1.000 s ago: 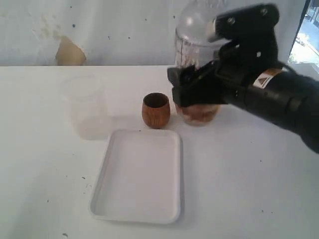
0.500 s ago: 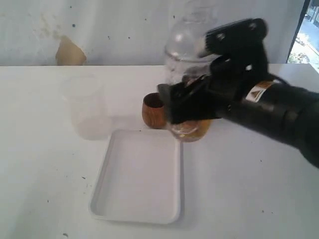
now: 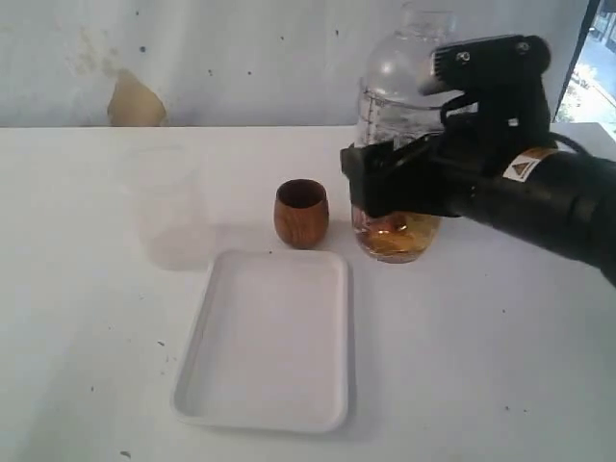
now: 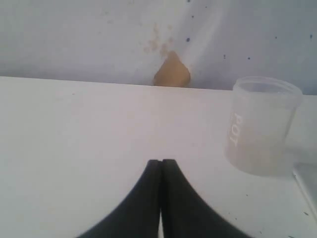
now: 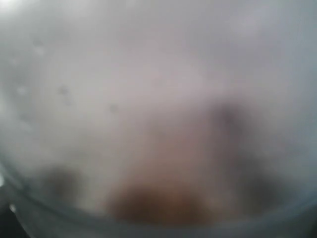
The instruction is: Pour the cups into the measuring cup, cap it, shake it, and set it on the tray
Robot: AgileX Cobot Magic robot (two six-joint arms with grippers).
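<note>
**Status.** My right gripper [image 3: 390, 188] is clamped across the middle of the measuring cup [image 3: 390, 101], jaws spread wide around its wall. The cup stands upright, right of centre in the exterior view, just beyond the upper right corner of the tray [image 3: 207, 385]. Its dome lid [image 3: 423, 21] is on and amber contents [image 3: 395, 239] lie at the bottom. I cannot tell whether its base touches the table [image 3: 500, 366]. My left gripper [image 4: 161, 166] is pressed closed on nothing, over bare table, apart from the frosted cup [image 4: 260, 126].

**Hazards, in my judgement.**
- Lid release: I cannot confirm the seating. A hard shake or a tilt could pop the lid off and spill.
- Slip: the wall is smooth and clear. A jerk may let the cup slide or twist in my jaws.
- Collision: the wooden cup [image 3: 300, 214] stands just beside the tray's upper edge. A low sweep toward the tray could knock it over.
- Rim catch: setting down across the tray's raised edge would leave the cup tilted and liable to tip.
- Blind wrist view: the right wrist camera is filled by blurred plastic, so placement depends on the exterior view.
</note>
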